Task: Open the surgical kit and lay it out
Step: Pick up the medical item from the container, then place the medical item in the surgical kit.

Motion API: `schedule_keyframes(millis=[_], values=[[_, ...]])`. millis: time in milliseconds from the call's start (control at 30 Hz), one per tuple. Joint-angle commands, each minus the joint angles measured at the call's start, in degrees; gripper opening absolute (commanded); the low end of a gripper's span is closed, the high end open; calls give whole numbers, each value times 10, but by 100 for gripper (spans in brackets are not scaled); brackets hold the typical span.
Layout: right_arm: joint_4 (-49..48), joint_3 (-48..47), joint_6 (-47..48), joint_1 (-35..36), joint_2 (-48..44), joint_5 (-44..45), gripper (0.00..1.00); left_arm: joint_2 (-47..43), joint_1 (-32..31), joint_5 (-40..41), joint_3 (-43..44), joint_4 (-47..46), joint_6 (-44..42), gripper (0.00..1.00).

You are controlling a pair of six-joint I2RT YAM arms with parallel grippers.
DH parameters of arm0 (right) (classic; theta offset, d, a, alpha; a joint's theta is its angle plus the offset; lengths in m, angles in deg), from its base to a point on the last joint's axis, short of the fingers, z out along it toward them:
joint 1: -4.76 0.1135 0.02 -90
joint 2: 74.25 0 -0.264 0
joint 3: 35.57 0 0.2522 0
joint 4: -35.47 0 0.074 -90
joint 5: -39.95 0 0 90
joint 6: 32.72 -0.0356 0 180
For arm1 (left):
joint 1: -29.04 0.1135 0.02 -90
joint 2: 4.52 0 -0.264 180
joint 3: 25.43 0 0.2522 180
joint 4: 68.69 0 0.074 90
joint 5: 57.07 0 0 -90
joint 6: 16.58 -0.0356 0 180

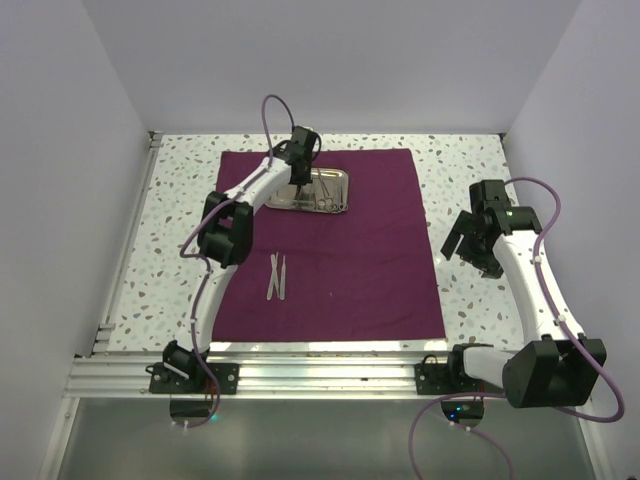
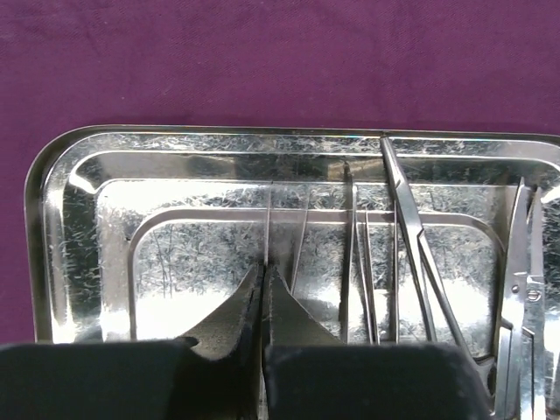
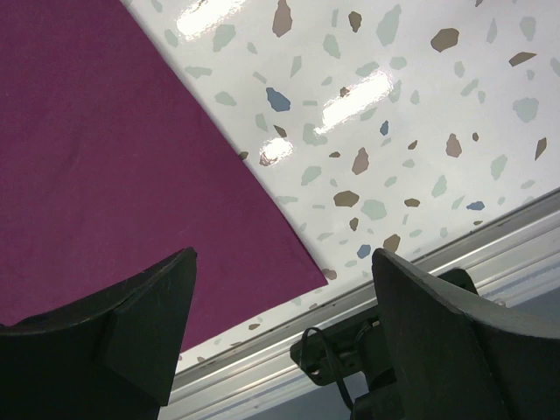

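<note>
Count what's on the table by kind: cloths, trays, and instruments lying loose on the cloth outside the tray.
purple cloth: 1
steel tray: 1
loose instruments on the cloth: 2
Total: 4

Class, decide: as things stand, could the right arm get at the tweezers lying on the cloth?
Probably yes. The right gripper hangs open beside the cloth, and only bare cloth lies between it and the tweezers; the left gripper is at the tray.
</note>
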State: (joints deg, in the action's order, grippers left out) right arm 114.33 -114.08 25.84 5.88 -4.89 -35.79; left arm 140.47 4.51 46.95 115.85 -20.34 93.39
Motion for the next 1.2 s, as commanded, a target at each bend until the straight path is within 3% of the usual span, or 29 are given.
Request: schedule_keyframes(millis=[0,267,433,533,667,733,833,933,1100,1167], values=[[-7,-6,5,1,-11,8,85,23,-3,21,-4,59,-33,0],[-9,-7,4,1,-17,-2,85,-47,-2,6,-43,51,-36,0],[-2,-20,-4,1,-20,-22,85,-143,-3,-30,-71,53,22,0],[18,-39,-18,1,-20,-48,86,-214,-13,-53,-140,43,71,0],[37,-58,-23,1,-17,-73,88,-314,-52,-74,-317,-19,136,0],[45,-60,-24,1,-19,-75,90,-370,-74,-68,-414,-53,163,0],[52,-59,-20,1,-22,-72,91,-410,-118,-51,-486,-103,194,0],[62,-55,-18,6,-21,-70,91,-414,-150,-45,-544,-133,217,0],[60,-36,-13,10,-28,-58,91,-383,-170,-68,-550,-124,246,1],[58,-26,-12,10,-30,-55,91,-371,-169,-79,-546,-117,249,16]])
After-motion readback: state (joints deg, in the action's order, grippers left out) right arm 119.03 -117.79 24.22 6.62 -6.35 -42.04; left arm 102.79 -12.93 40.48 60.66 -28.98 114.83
